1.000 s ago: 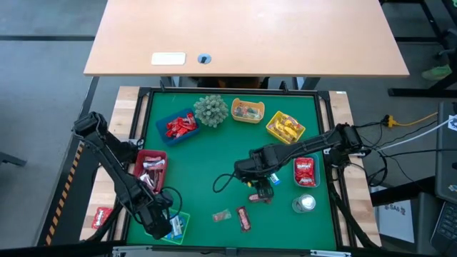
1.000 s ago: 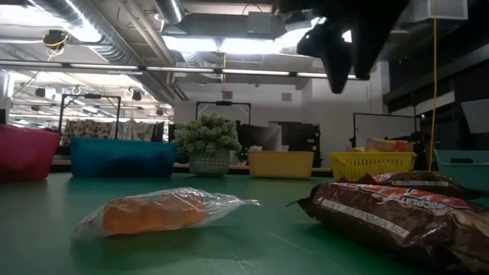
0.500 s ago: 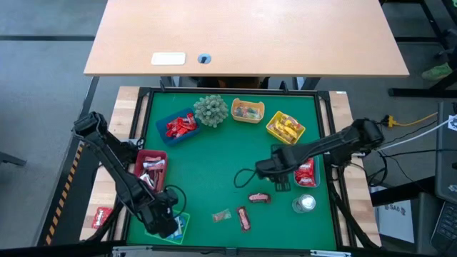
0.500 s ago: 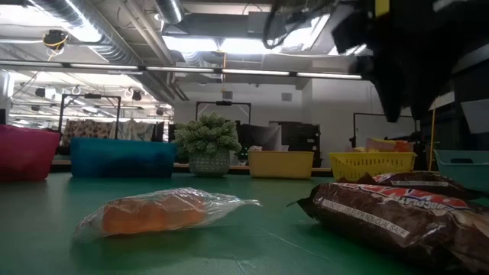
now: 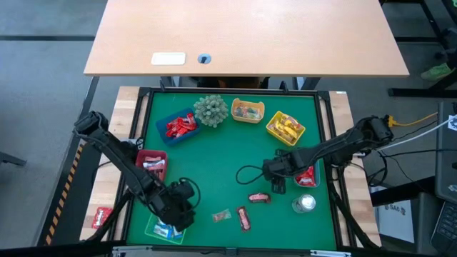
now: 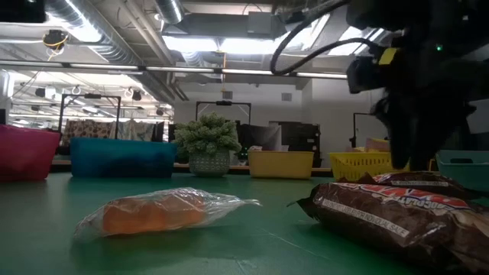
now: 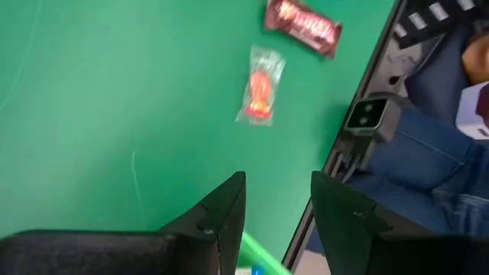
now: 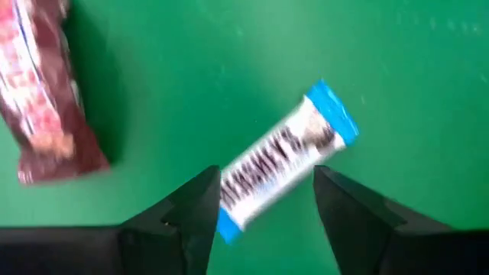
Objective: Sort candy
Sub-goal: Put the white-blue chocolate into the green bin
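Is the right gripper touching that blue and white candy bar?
Apart. The right wrist view shows the blue-white bar lying on the mat beyond the right gripper, whose open jaws stand either side of it.

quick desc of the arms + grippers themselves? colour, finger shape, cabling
Both arms are dark, near-black, jointed links. The left gripper has two matte black fingers with angular, wedge-like tips. The right gripper has the same pair of black fingers. A thin black cable loops loose off the right arm's wrist. A small yellow marking shows on the arm in the low view.
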Robot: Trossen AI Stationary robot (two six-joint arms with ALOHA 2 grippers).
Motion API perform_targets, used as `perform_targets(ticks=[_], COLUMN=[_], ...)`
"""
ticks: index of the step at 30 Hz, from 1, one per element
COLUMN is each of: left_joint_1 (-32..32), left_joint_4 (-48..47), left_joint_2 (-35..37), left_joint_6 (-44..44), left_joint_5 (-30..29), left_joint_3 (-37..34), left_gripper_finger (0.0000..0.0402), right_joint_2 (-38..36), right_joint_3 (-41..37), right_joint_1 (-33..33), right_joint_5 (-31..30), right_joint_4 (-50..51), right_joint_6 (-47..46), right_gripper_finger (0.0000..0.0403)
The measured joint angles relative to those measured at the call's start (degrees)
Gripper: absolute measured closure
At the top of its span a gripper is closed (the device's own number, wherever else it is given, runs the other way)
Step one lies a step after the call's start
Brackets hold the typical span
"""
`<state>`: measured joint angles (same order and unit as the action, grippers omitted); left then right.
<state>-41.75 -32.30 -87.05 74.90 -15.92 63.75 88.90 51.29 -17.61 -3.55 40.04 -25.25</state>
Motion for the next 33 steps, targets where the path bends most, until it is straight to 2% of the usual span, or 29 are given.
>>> perform_targets(ticks=[3,9,14,33], left_joint_1=[1.18,2.69,3.01,2.79], left_joint_4=[1.15,1.62,1.75,1.97], left_joint_2=[0.00,0.00,0.00,0.00], left_joint_6=[-2.54,-7.21,-8.04,-9.64], left_joint_5=[0.00,0.02,0.04,0.13], left_joint_3=[0.00,0.00,0.00,0.00], left_gripper_finger=[0.0266,0.0266,0.0266,0.0266], right_joint_2=[0.39,0.39,1.26,6.73], right_joint_3=[-1.29,-1.45,-1.45,-1.18], right_joint_1=[-0.02,0.00,-0.02,-0.07], right_joint_5=[-0.40,-6.79,-6.73,-4.87], right_joint_4=[-4.43,-3.14,-3.08,-4.55], right_joint_6=[-3.79,-13.82,-20.60,-22.47], right_gripper_finger=[0.0196,0.0196,0.0196,0.0196])
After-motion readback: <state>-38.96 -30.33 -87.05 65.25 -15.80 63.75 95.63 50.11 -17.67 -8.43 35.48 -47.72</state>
